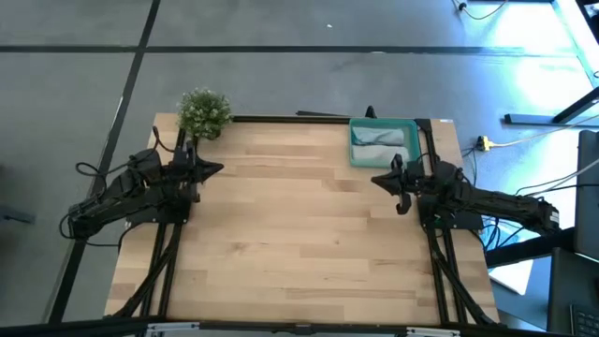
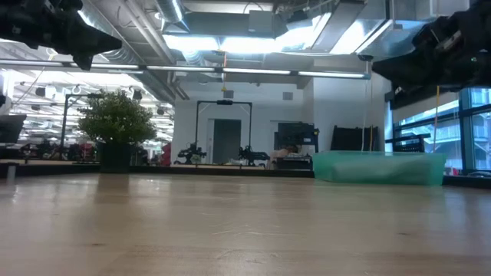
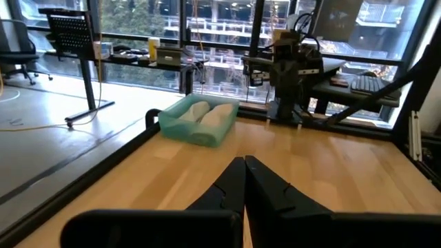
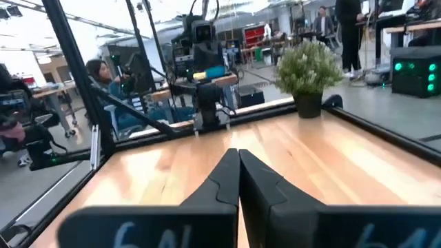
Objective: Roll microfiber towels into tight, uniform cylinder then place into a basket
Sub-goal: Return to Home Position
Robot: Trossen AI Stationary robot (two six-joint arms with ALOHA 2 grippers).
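Table (image 1: 299, 234) — one basket (image 3: 193, 135), two towels (image 3: 198, 111) inside; left fingers (image 3: 231, 184), right fingers (image 4: 226, 178) both together.

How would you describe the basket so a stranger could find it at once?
Start at the wooden table and go towards its far right corner, just beyond the right gripper. There sits the basket, a shallow teal-green rectangular bin holding two rolled towels. The only other thing on the table, a plant, is bushy and stands at the far left corner.

Two rolled towels (image 3: 191, 111) (image 3: 220, 116), one basket (image 3: 195, 136), one potted plant (image 1: 203, 110), two claws (image 3: 244, 162) (image 4: 238, 153).
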